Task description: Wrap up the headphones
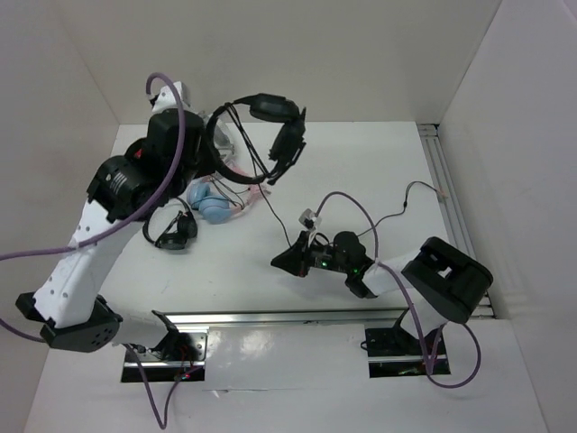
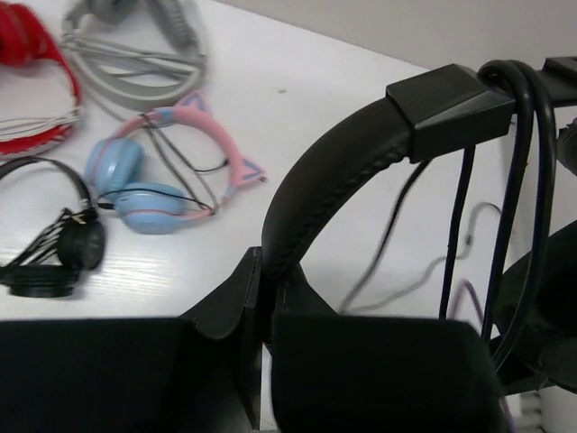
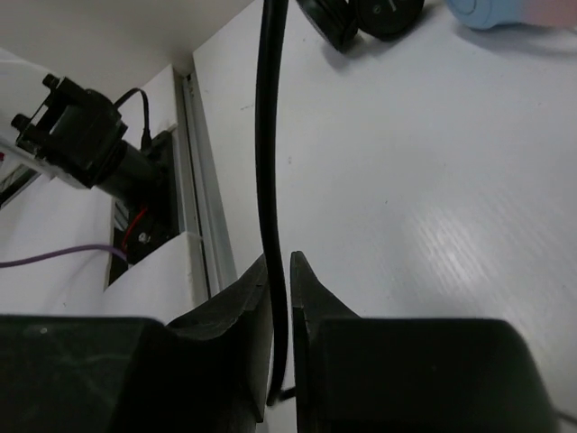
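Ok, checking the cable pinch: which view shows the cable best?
Right wrist: the cable runs between the right gripper's shut fingers. Top external shows a thin strand; left wrist only loops over the headphones' band.

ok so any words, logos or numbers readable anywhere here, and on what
None can be read.
The headphones and the table show no lettering.
A pale mark on the smaller black pair's ear cup, right wrist view, is too blurred to read.
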Tool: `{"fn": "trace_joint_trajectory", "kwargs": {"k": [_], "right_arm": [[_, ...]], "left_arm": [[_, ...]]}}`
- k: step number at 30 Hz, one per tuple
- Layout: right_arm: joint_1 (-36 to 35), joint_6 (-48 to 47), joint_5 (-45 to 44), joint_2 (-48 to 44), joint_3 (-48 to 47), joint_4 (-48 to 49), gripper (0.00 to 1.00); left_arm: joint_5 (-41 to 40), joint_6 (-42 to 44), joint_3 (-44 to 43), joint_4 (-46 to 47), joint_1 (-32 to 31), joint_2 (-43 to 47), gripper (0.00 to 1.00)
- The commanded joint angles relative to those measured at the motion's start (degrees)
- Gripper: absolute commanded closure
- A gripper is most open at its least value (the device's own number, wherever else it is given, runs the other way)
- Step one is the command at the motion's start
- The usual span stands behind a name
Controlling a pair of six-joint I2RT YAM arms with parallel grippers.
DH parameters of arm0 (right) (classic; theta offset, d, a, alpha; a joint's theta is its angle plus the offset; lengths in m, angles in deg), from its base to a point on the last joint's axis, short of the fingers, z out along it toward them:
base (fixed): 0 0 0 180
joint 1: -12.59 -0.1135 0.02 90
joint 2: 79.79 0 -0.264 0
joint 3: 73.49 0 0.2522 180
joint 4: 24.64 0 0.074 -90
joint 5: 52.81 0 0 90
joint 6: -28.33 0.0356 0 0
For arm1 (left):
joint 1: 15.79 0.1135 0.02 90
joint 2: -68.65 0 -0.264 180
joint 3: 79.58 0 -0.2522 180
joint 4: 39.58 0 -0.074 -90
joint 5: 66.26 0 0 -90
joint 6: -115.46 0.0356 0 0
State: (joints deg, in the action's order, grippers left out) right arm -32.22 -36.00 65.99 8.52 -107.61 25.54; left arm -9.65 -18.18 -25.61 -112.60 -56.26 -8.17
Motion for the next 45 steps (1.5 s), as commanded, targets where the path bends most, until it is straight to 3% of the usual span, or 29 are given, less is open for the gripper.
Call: {"fn": "trace_joint_trajectory", "kwargs": {"k": [1,3,7,11,15,22,36,42,45], "right_arm": [[-2.11,-0.89,-2.51,-3.49,3.74,7.15,0.81],[-2.82,-0.89,-3.83,-5.5,5.84,7.16,0.81],[-4.66,-4.3,-7.69,-10.34,6.65,0.94,1.0],[-6.86,-6.86,-11.56,-15.7,7.35,-5.93,1.0],[-10.28,-7.39,-13.49,-21.85,8.58,-11.46,1.0],[-18.81,-10.82,-17.81,-33.63,0.78,-29.72,1.0],[-24.18,-17.58,-11.48,-23.36,-21.63,-48.11,1.0],[-22.16,-23.64,-16.91,-24.93,-31.04,-61.1,1.0],[-22.16,-27.6,-28.76,-28.09,-34.12,-68.04,1.0]], "left_arm": [[6.31,1.36,-2.42,4.42,6.88,-2.63,1.0],[9.56,3.55,-2.96,4.94,10.75,-4.21,1.0],[13.85,4.88,-2.87,4.95,15.84,-6.42,1.0],[18.52,6.2,-1.38,5.83,21.46,-8.09,1.0],[15.73,7.51,0.03,7.06,24.02,-9.14,1.0],[7.47,5.15,5.39,7.59,24.03,-10.9,1.0],[-3.7,0.92,16.11,8.9,15.07,-10.9,1.0],[-3.36,3.01,19.71,8.28,13.75,-8.97,1.0],[-2.47,7.93,21.55,9.17,13.75,-6.6,1.0]]}}
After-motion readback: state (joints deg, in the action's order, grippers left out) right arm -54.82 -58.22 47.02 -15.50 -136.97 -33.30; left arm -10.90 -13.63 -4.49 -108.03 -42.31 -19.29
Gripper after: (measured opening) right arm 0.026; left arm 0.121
